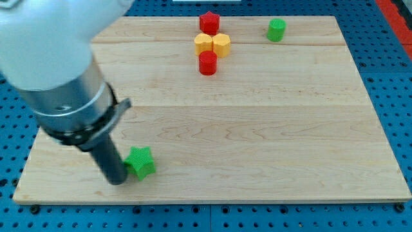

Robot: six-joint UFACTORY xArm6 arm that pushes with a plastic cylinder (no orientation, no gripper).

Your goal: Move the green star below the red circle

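one green star (140,162), view's bottom left; my tip (118,181) touching its left side, placed to shove it toward the red circle (207,63); no gripper fitted.

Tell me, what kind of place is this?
Probably a robotics lab test bench. A wooden board lies on a blue perforated table, with small blocks like a green star being pushed by my tip, just to its left.

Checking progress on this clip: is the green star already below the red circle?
No, the green star sits near the board's bottom-left beside my tip, far from the red circle.
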